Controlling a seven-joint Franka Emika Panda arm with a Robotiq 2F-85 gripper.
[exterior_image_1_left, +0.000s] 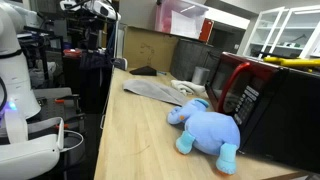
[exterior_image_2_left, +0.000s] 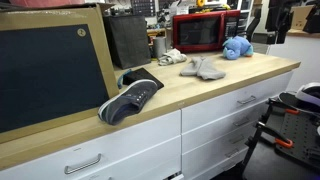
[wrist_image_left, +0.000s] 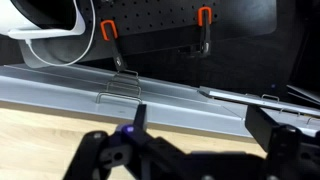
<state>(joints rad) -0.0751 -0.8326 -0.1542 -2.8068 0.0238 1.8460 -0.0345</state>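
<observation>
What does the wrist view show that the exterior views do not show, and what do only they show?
Only the wrist view: a close look from above at the black pegboard and the white drawer fronts. Only the exterior views: the blue plush toy, the red microwave, the grey cloth and a dark shoe on the wooden counter. Shared: the gripper, open, holding nothing; the orange handles possibly appear in both.
</observation>
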